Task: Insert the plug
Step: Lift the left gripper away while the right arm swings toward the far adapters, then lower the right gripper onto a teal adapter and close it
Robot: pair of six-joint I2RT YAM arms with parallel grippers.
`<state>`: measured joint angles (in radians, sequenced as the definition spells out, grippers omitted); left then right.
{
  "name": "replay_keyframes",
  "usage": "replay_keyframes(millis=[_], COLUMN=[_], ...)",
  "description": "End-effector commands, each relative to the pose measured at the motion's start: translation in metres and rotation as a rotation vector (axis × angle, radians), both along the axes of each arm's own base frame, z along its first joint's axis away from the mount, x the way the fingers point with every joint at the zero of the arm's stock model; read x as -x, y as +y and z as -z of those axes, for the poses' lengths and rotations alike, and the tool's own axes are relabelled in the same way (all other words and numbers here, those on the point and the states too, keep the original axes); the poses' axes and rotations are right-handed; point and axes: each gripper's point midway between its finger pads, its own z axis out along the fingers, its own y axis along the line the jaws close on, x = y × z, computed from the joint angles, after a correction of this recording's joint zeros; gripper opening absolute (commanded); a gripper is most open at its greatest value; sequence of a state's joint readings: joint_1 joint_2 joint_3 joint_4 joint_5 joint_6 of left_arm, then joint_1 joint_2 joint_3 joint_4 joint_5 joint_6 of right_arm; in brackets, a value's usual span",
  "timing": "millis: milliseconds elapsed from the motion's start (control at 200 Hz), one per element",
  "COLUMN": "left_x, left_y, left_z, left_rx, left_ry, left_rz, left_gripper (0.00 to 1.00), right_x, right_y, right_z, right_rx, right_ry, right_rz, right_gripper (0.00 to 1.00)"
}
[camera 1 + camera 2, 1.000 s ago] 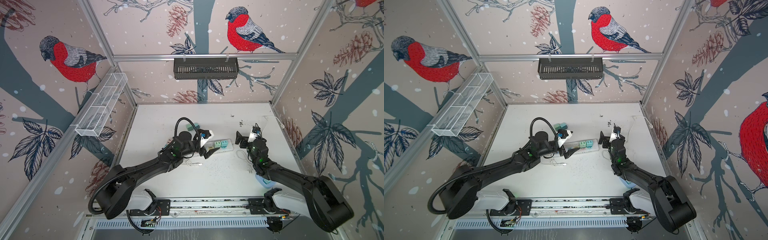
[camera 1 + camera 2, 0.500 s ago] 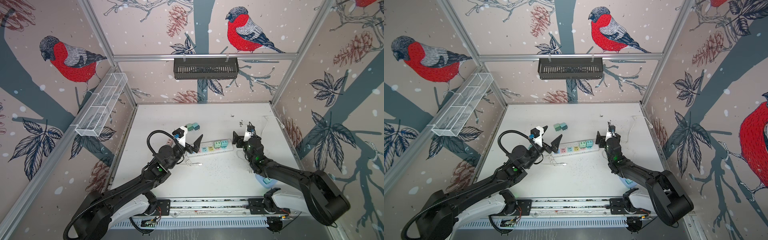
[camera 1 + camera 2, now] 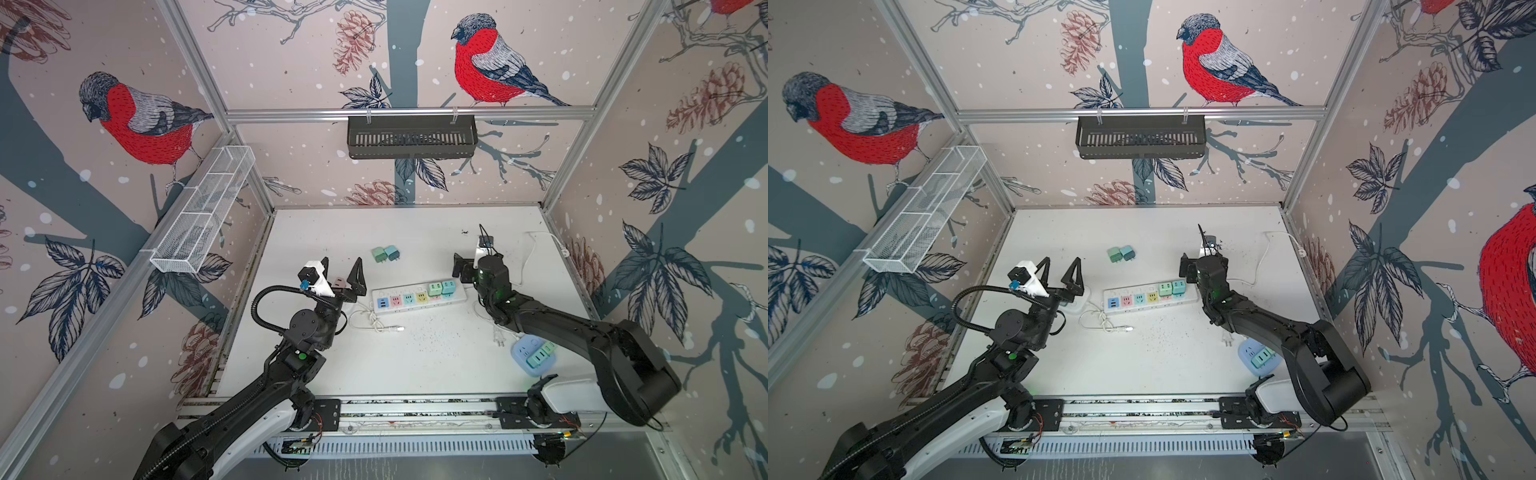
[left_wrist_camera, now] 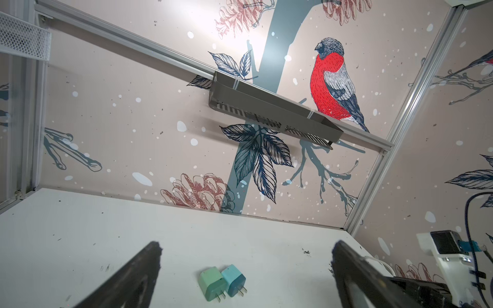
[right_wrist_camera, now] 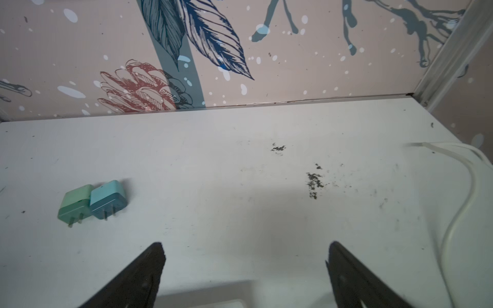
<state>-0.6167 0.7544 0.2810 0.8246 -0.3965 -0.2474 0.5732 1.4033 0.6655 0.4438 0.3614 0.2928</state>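
You can read no text, label, brand or number here; the power strip (image 3: 417, 296) markings are too small.

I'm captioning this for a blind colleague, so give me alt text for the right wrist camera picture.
The right gripper, open and empty, points across a white table. Ahead lie a green plug and a blue plug side by side, prongs toward the camera; a white cable curves along the table's other side, with dark specks between.
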Motion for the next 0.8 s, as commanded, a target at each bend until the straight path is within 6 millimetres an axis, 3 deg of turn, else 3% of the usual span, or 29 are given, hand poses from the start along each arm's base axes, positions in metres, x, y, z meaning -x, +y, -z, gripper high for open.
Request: replay_keyframes(millis=[0,130,440,610,796], left_x=[0.001,0.002,0.010,0.013,0.014], left_y=[0.006,0.011,0.021,0.027,0.027], left_z=[-0.011,-0.011,-0.014,-0.012,-0.012], left_rx=[0.048,0.061,0.094,0.103,0.106], left_ry=[-0.031,-0.034,-0.059,-0.071,-0.074], left_rz=[-0.018,-0.030,-0.046,-0.062,-0.061], left_gripper=[0.99,0.99,0.99,0.99,0.99], right_x=[0.002,-0.013,-0.069,-0.085,-0.094], right_y=[0.040,0.086,0.168,0.203,0.219], right_z=[0.000,0.005,0.052,0.075,0.100], right_rx=[-0.012,0.008,0.087,0.121,0.140], right_ry=[0.047,0.087,0.254,0.293,0.345], right_rz=[-0.088,-0.169,-0.281,-0.337,-0.363], right_gripper=[0.96,0.97,0.92,0.88,0.76])
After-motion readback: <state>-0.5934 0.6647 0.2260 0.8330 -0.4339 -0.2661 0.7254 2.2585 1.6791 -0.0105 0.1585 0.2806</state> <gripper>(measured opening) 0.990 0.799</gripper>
